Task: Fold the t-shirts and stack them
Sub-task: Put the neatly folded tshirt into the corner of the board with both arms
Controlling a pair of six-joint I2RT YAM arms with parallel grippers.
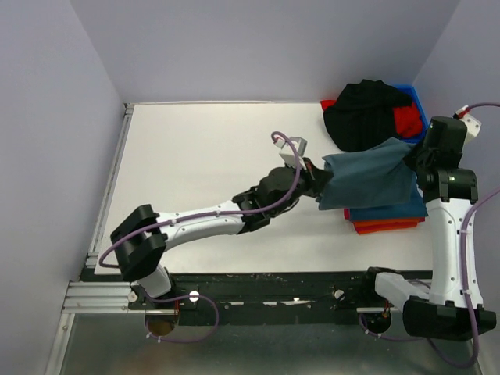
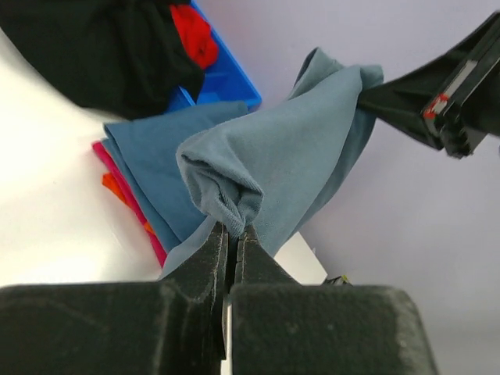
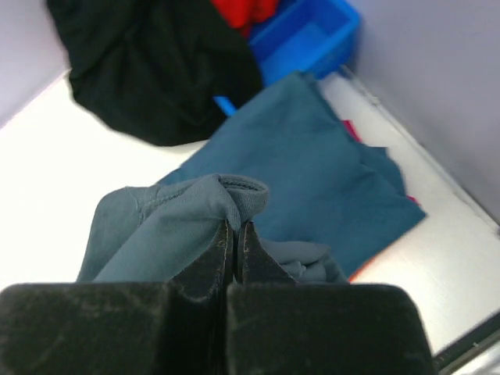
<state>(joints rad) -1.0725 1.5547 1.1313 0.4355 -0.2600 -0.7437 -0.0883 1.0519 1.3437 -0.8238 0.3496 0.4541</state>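
Observation:
A folded grey-blue t-shirt (image 1: 367, 178) hangs between my two grippers above a stack of folded shirts (image 1: 387, 219) at the right of the table. The stack shows a blue shirt (image 3: 312, 168) on top, with pink and orange layers (image 2: 117, 191) under it. My left gripper (image 1: 319, 181) is shut on the shirt's left end (image 2: 226, 195). My right gripper (image 1: 410, 154) is shut on its right end (image 3: 195, 215). The right gripper also shows in the left wrist view (image 2: 367, 98), clamped on the cloth.
A blue bin (image 1: 414, 105) at the far right corner holds a heap of black cloth (image 1: 363, 113) and a red garment (image 1: 408, 121). The purple walls stand close behind and to the right of the bin. White tabletop (image 1: 203, 164) lies to the left.

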